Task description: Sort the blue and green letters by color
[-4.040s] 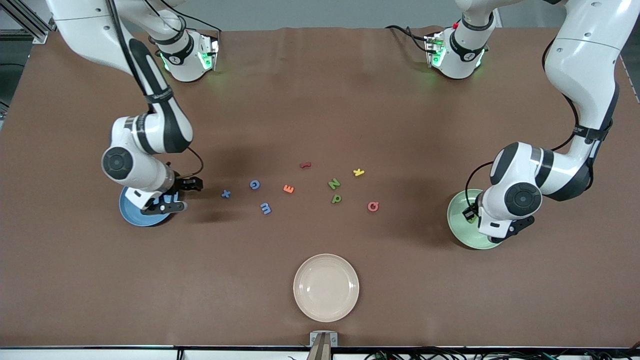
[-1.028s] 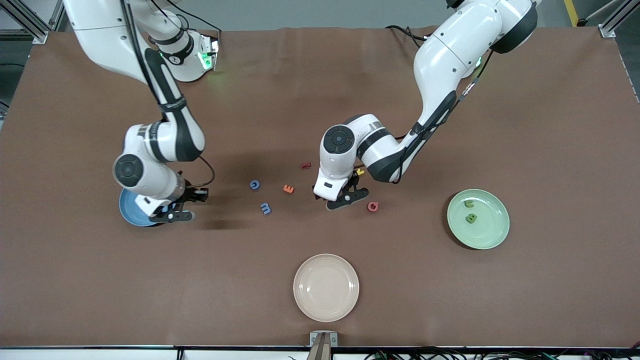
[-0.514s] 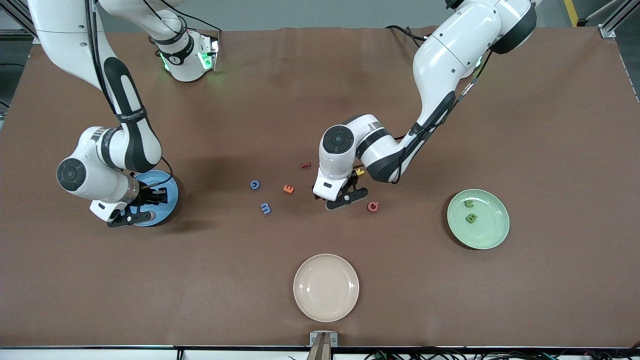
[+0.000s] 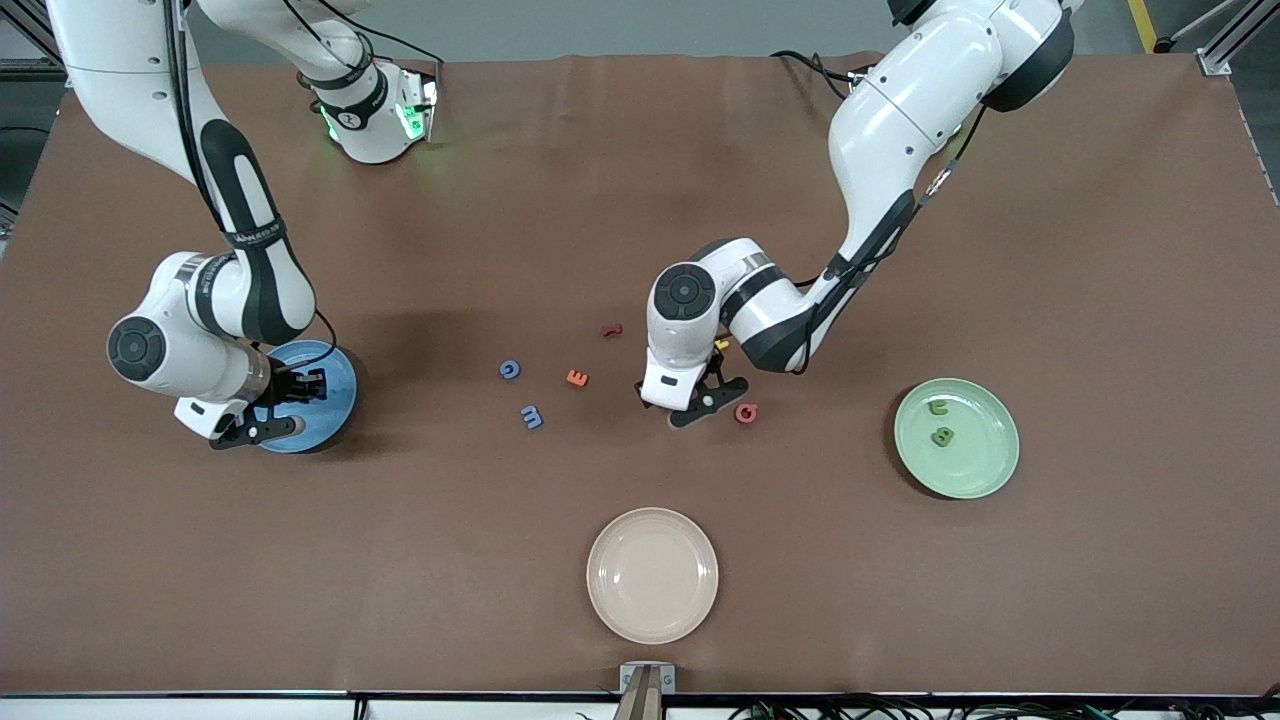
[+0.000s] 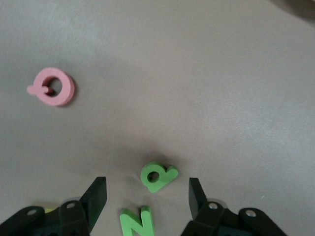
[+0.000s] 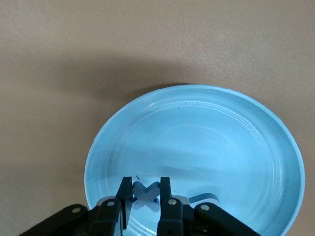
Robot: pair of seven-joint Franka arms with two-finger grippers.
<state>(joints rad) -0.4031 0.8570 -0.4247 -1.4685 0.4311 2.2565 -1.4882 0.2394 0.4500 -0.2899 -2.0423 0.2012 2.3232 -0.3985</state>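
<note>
Two letters in play: p (image 5: 158, 177) lies mid-table between the spread fingers of the left gripper (image 5: 147, 196); + (image 6: 146, 192) is pinched by the right gripper (image 6: 146, 196) over the blue plate (image 6: 246, 147).
Risk: N (image 5: 138, 222), just beside p, may be caught or shoved as the fingers close.
Risk: + may be dropped near the plate's rim and bounce out.

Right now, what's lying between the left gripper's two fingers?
In the left wrist view, the left gripper stands open over two green letters: the p and, beside it, the N, both flat on the table.
</note>
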